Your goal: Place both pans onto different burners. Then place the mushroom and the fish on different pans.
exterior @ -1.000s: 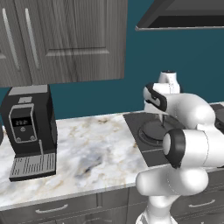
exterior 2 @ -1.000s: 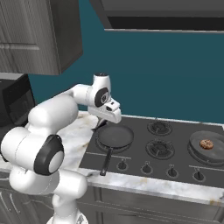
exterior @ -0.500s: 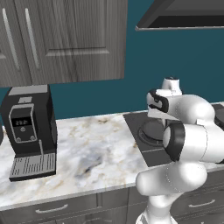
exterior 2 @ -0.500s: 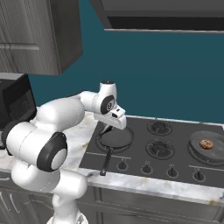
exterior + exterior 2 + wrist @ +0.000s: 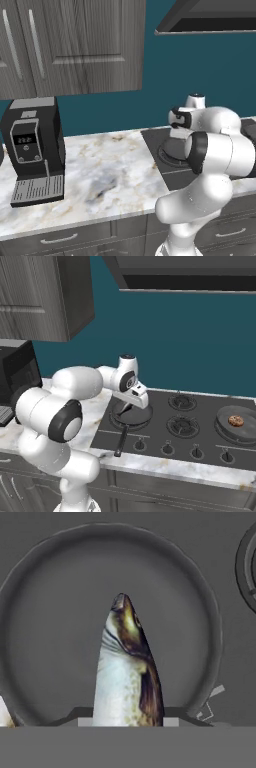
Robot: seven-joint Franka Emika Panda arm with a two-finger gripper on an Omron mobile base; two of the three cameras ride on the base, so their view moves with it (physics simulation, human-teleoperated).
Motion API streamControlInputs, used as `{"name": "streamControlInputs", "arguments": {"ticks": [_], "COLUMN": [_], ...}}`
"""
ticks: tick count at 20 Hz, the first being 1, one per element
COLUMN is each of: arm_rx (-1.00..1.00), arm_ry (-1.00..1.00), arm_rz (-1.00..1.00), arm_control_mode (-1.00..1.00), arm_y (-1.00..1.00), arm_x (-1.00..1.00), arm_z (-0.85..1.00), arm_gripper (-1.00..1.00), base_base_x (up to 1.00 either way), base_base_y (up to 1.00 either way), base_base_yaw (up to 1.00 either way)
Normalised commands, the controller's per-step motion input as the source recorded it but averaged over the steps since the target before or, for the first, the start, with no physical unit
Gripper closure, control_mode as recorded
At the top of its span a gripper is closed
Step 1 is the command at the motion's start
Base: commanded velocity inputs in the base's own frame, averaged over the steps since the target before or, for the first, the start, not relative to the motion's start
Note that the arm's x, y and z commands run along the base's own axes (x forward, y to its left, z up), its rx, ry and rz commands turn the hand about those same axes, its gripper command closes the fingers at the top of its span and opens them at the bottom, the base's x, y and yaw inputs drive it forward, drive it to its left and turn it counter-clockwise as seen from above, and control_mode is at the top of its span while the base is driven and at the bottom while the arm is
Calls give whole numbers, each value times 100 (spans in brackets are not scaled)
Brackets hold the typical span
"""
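Both pans sit on burners, and the mushroom (image 5: 235, 420) already lies in the far pan (image 5: 235, 426). The gripper (image 5: 134, 404) grips the fish (image 5: 128, 672), which hangs just above the near pan (image 5: 110, 577) directly below the hand; only the release remains.

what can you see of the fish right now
The fish hangs nose-down from the claw, directly above the empty left pan. It is slim, with a pale silvery belly, a dark brownish-olive back and a pointed head. Its tail end is hidden at the claw. It looks clear of the pan floor, though contact cannot be ruled out.
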Motion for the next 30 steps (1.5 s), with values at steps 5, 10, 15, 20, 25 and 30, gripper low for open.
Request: {"name": "streamControlInputs", "arguments": {"ticks": [5,10,15,20,25,30], "arm_rx": [0,0,0,0,0,0], "arm_ry": [0,0,0,0,0,0], "arm_rz": [-2,-1,0,0,0,0], "arm_control_mode": [-100,-100,-100,-100,-100,-100], "arm_y": [-2,0,-1,0,0,0], "arm_x": [17,6,3,6,9,11], "arm_z": [-23,-21,-20,-20,-19,-12], "arm_gripper": [100,100,100,100,100,100], "base_base_x": [0,0,0,0,0,0], "base_base_y": [0,0,0,0,0,0], "base_base_yaw": [0,0,0,0,0,0]}}
